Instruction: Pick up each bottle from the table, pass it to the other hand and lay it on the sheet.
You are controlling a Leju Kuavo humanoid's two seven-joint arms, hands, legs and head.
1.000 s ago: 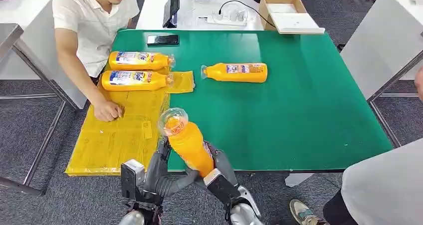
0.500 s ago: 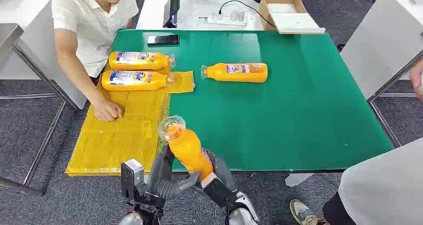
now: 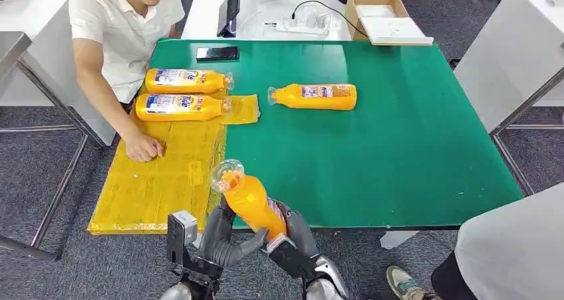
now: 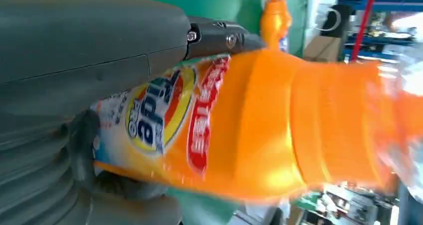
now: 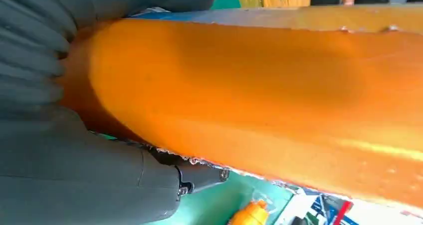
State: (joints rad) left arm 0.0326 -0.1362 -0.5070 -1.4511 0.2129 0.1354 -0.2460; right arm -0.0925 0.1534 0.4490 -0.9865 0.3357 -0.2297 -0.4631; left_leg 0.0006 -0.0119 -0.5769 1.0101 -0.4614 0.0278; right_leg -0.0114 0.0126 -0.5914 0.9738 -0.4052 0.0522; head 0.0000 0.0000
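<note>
An orange bottle (image 3: 249,200) with a clear cap stands tilted above the table's near edge, cap pointing away from me. My left hand (image 3: 223,237) grips its lower body from the left and my right hand (image 3: 292,237) grips it from the right. Up close, the left hand (image 4: 75,85) wraps the labelled side of the bottle (image 4: 279,130), and the right hand (image 5: 60,160) wraps its plain side (image 5: 274,95). Two more bottles (image 3: 183,80) (image 3: 179,107) lie on the yellow sheet (image 3: 153,187). Another bottle (image 3: 316,96) lies on the green table (image 3: 399,147).
A person in a white shirt sits at the far left with a fist (image 3: 143,147) resting on the sheet. A phone (image 3: 217,52) lies at the table's far edge and a cardboard box (image 3: 382,14) behind it. Another person's leg (image 3: 512,247) stands at the right.
The held bottle and both hands have sunk slightly lower and nearer to me. A person's hand at the right edge has gone from view.
</note>
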